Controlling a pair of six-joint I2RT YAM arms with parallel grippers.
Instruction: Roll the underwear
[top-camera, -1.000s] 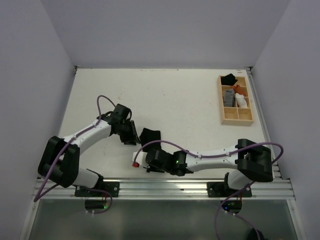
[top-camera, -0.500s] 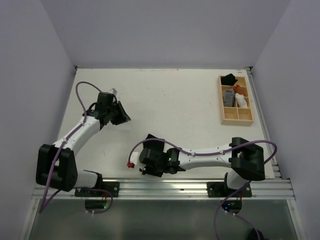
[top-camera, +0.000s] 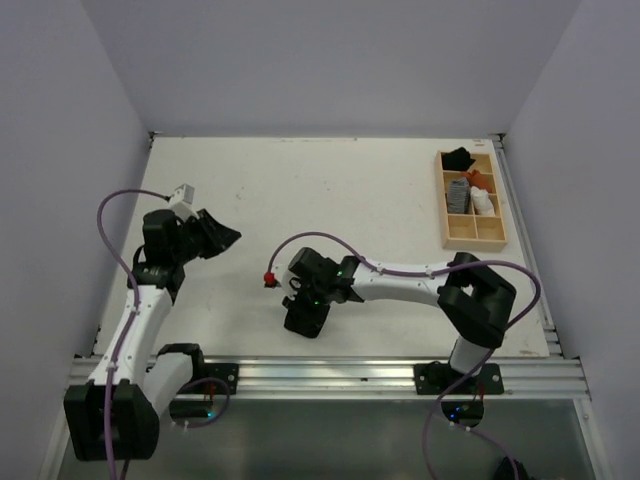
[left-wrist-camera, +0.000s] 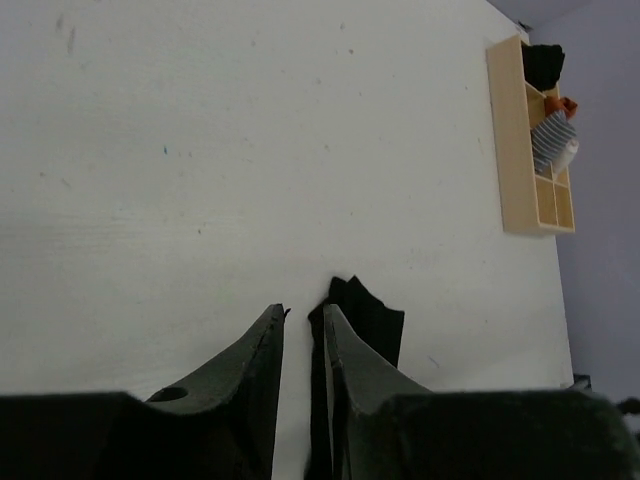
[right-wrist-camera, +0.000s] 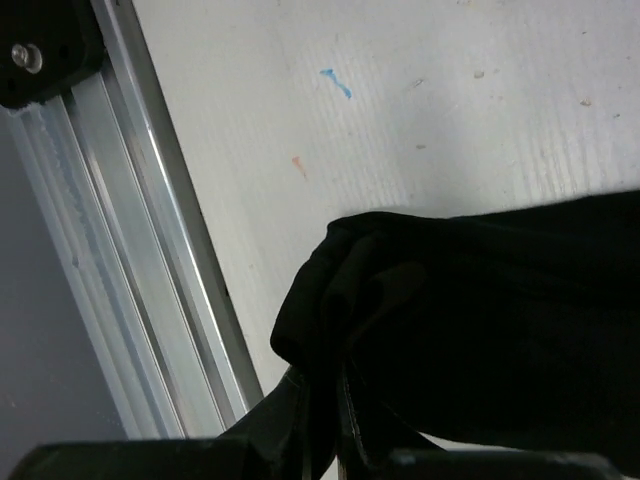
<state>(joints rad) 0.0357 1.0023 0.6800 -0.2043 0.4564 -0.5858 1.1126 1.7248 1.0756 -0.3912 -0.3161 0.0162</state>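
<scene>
The underwear (top-camera: 301, 321) is a bunched black cloth near the table's front edge, in the middle. My right gripper (top-camera: 306, 303) is shut on it. In the right wrist view the black fabric (right-wrist-camera: 480, 320) fills the lower right, and a fold of it is pinched between the jaws (right-wrist-camera: 321, 374). My left gripper (top-camera: 225, 235) hangs over the left side of the table, well apart from the cloth. Its jaws (left-wrist-camera: 303, 312) stand a narrow gap apart with bare table showing between them. Beyond its fingertips lies the underwear (left-wrist-camera: 375, 320).
A wooden compartment box (top-camera: 475, 232) sits at the back right, holding a black item (top-camera: 459, 157), a grey striped roll (top-camera: 457, 193) and a white roll (top-camera: 482, 203). An aluminium rail (right-wrist-camera: 150, 280) runs along the front edge, close to the underwear.
My left arm has risen and swung back to the left. The right gripper has turned in place, still holding the cloth, which is now bunched nearer the front edge.
</scene>
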